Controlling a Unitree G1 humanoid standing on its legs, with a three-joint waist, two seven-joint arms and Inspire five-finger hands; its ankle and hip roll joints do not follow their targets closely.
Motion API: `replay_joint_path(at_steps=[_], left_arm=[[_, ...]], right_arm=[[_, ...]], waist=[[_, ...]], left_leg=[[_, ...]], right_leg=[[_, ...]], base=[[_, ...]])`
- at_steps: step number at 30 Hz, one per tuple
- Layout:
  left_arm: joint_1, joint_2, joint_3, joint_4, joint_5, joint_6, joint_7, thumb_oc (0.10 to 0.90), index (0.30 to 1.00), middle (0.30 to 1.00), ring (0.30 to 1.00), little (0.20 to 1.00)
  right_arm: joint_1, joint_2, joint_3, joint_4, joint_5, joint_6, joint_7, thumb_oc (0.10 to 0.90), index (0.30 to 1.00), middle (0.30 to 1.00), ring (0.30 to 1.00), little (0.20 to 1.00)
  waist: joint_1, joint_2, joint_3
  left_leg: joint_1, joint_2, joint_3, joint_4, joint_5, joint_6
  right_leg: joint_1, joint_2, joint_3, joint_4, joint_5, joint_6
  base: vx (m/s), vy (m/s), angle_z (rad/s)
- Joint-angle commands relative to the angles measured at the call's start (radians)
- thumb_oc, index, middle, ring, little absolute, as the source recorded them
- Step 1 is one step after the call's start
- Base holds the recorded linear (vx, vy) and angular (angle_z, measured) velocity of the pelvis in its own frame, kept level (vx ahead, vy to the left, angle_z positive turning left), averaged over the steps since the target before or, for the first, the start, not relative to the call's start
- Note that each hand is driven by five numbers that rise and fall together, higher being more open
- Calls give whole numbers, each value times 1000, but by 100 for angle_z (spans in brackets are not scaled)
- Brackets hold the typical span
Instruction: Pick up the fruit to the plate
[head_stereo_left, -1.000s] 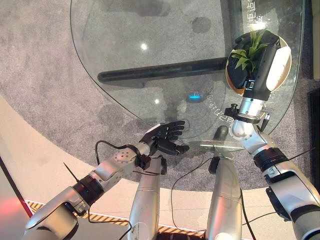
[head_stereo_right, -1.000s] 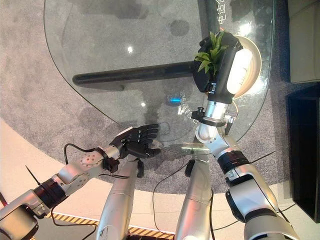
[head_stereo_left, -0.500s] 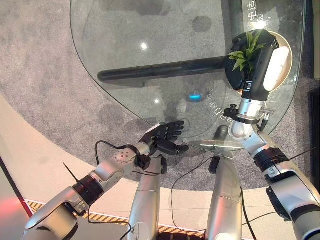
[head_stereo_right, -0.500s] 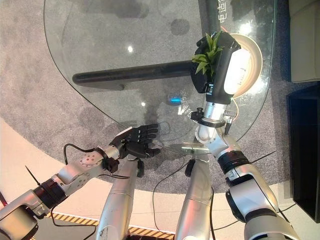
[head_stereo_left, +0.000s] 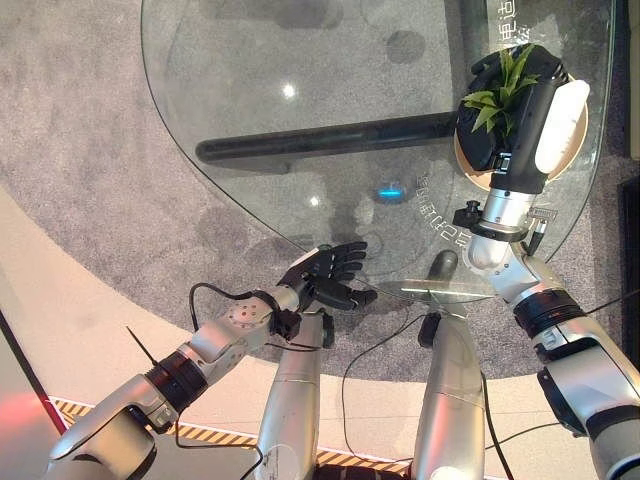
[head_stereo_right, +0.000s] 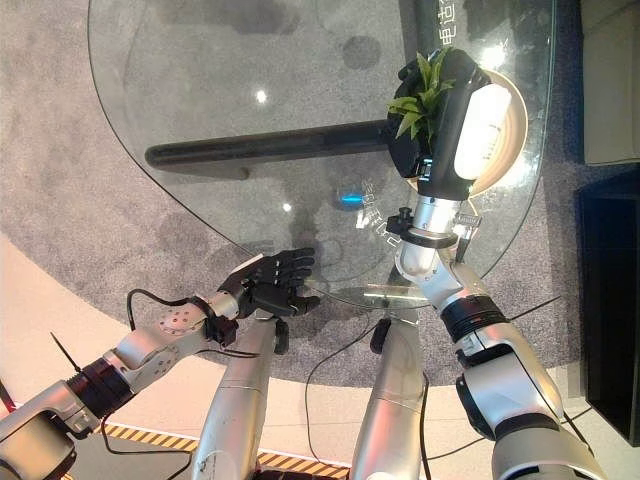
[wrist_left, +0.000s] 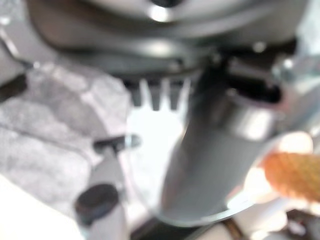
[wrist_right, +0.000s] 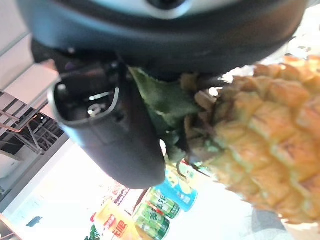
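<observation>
A pineapple with green leaves (head_stereo_left: 503, 88) is held in my right hand (head_stereo_left: 512, 135), whose fingers curl round it above the round tan-rimmed plate (head_stereo_right: 520, 118) at the far right of the glass table (head_stereo_left: 250, 70). The right wrist view shows the fruit's yellow scaly body (wrist_right: 262, 145) close against the hand, beside the dark thumb (wrist_right: 117, 142). Whether the fruit touches the plate is hidden by the hand. My left hand (head_stereo_left: 330, 275) hovers at the table's near edge with straight fingers (wrist_left: 155, 95), holding nothing.
Under the glass, a dark bar of the table's base (head_stereo_left: 320, 140) runs across, and a small blue light (head_stereo_left: 388, 192) glows near it. Grey carpet (head_stereo_left: 80, 150) surrounds the table. A black cabinet (head_stereo_right: 610, 290) stands at the right.
My right hand has shifted slightly with the pineapple, first leftward, then back right and a little farther over the plate. The left hand has stayed still.
</observation>
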Motion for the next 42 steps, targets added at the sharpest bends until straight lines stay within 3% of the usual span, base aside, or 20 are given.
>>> replay_joint_path(at_steps=[1, 9, 10, 11, 42], left_arm=[[63, 11, -2, -116, -31, -58, -18, 800, 900, 900, 900, 900], [64, 13, -3, -117, -34, -62, -20, 800, 900, 900, 900, 900], [64, 15, -5, -118, -32, -65, -18, 800, 900, 900, 900, 900], [63, 14, -5, -117, -33, -66, -16, 800, 900, 900, 900, 900], [88, 30, 15, -136, -19, -60, -11, 800, 900, 900, 900, 900]], right_arm=[[-123, -101, 1, -86, -47, -48, -126, 100, 300, 300, 300, 200], [-118, -103, 2, -77, -22, -31, -96, 100, 300, 300, 300, 200], [-111, -106, 8, -73, -7, -21, -84, 751, 858, 858, 858, 851], [-111, -107, 10, -66, 0, -20, -80, 800, 900, 900, 900, 900], [-42, -98, -10, -92, 23, 29, -115, 800, 900, 900, 900, 900]], waist=[[-13, 77, -25], [-14, 77, -25], [-15, 77, -25], [-15, 76, -25], [-21, 50, -25]], left_leg=[[-24, -123, 85, 96, -129, 50], [-26, -123, 83, 95, -129, 50], [-27, -124, 83, 93, -128, 50], [-27, -124, 83, 95, -129, 51], [5, -121, 80, 89, -137, 52]], right_leg=[[18, 110, -78, -48, 8, -5], [15, 112, -75, -49, 9, -5], [14, 113, -74, -51, 10, -5], [15, 113, -74, -51, 10, -5], [59, 122, -80, -73, 12, -4]], base=[[0, 0, 0], [0, 0, 0], [0, 0, 0], [0, 0, 0], [0, 0, 0]])
